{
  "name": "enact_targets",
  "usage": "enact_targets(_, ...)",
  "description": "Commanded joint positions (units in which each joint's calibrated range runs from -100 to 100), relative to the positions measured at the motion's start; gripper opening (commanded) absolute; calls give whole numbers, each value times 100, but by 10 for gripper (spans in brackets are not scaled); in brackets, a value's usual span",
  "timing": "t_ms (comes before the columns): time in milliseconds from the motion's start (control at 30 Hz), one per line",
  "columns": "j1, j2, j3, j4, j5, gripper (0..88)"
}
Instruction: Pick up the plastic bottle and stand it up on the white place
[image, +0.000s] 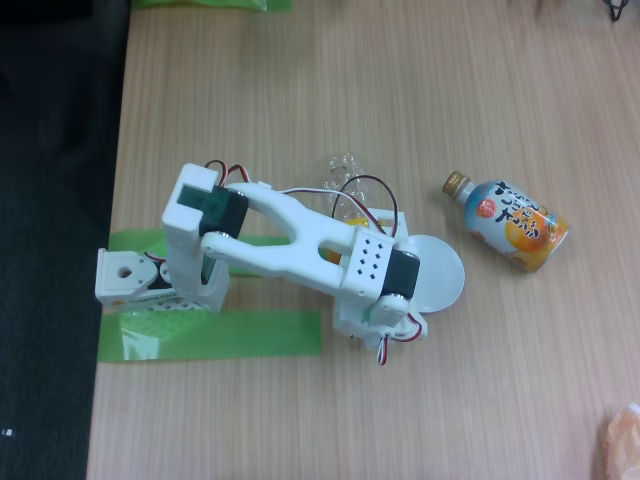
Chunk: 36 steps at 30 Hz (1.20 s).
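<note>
Gripper (398, 322) hidden under arm beside white place (443, 272); opening unclear.

Plastic bottle (345, 172): mostly hidden behind the arm (300, 235); label unreadable.
White place (440, 270): its left part covered by the arm.
Gripper: fingertips concealed beneath the arm, state indiscernible.

The arm (300, 245) is white plastic with black motor blocks, thin red, black and white wires, and small round holes.
</note>
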Motion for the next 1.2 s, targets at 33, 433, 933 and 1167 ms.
enact_targets(33,2,-31,12,39,33,377)
enact_targets(433,54,330,48,22,33,376)
enact_targets(933,91,439,21,-12,1,376)
enact_targets(1167,91,448,-260,39,17,375)
